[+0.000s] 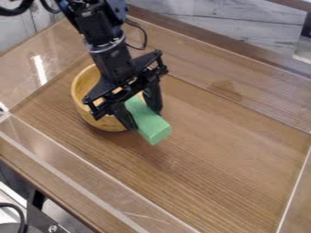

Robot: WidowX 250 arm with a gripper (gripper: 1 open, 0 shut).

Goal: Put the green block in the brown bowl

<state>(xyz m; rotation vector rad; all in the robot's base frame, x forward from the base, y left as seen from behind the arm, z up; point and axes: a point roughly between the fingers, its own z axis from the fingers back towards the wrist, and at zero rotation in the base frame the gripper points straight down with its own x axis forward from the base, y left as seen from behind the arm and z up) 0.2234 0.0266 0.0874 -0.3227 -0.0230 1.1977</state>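
The green block hangs tilted just above the wooden table, its upper end pinched between the black fingers of my gripper, which is shut on it. The brown bowl sits directly to the left of the gripper, its right half hidden behind the fingers and the arm. The block's lower end sticks out to the right of the bowl's rim, past its near right edge.
A clear plastic wall runs around the wooden table top. The arm's black body rises toward the top left. Bare wood lies to the right of the block and in front of it.
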